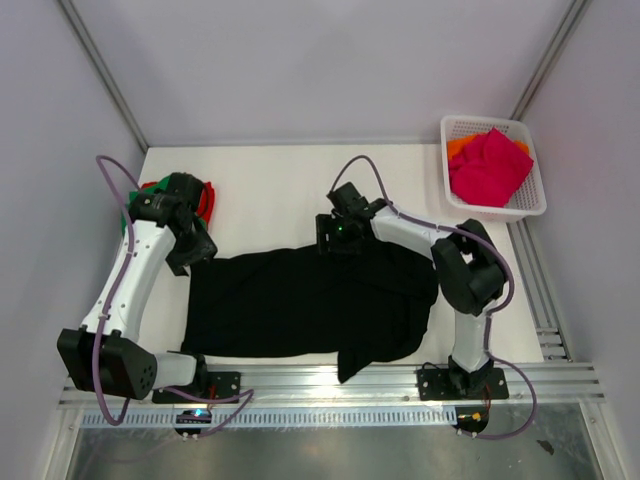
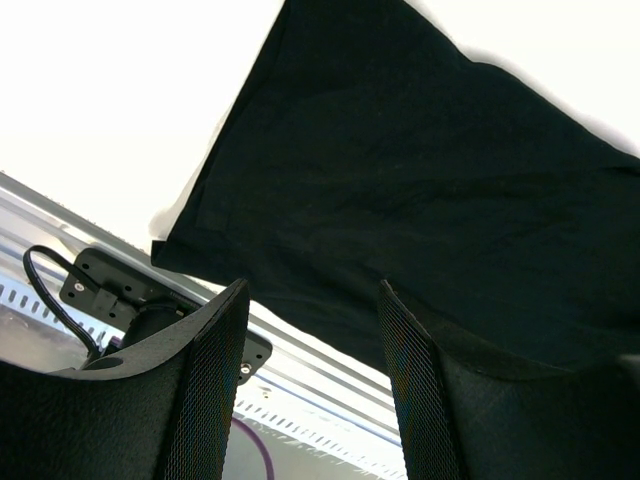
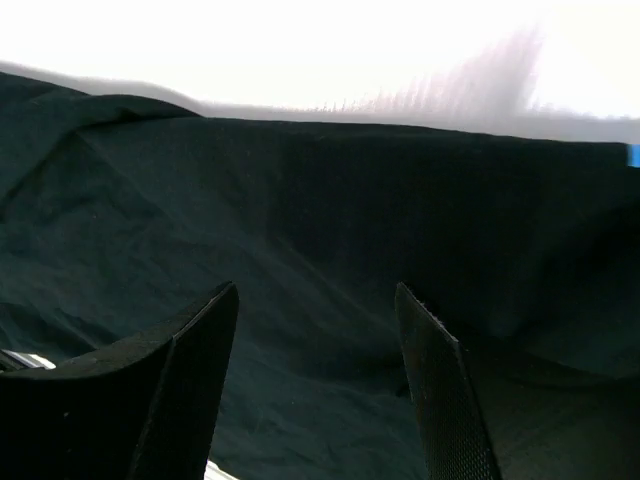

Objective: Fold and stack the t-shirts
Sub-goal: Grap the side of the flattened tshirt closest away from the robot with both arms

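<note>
We are keeping 2 grippers spread, pinching nothing: left gripper (image 2: 312,300) by the black shirt's (image 1: 300,300) far-left corner, right gripper (image 3: 318,300) over its far edge, perhaps touching. The shirt is lying on the table (image 1: 270,190).

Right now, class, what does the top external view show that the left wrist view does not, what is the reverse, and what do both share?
Only the top view: the basket holding a pink shirt, and the right gripper. Only the left wrist view: nothing. Both: the left gripper, and the black shirt spread on the table.
</note>
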Action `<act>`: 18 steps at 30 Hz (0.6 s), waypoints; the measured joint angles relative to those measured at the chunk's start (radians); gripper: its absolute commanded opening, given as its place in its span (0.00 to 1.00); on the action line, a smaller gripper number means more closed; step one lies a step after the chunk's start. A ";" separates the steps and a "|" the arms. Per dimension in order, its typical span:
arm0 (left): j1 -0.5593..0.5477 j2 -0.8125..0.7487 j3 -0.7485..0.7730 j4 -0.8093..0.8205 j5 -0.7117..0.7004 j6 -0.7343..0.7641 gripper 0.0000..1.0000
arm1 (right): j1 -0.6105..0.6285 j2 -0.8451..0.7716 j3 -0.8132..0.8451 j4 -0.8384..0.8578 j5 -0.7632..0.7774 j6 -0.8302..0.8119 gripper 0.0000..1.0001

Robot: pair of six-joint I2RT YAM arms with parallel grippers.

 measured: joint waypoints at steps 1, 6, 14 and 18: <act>0.000 0.000 0.000 0.000 0.000 0.000 0.57 | 0.005 0.005 0.001 0.000 -0.004 0.000 0.68; 0.000 0.000 0.000 0.000 0.000 0.000 0.57 | 0.003 0.069 0.038 -0.003 -0.005 0.001 0.68; 0.000 -0.004 0.000 0.000 0.000 0.000 0.57 | 0.000 0.174 0.196 -0.055 0.006 0.005 0.68; 0.000 -0.011 0.000 0.000 0.000 0.000 0.57 | 0.000 0.222 0.263 -0.082 0.018 0.005 0.68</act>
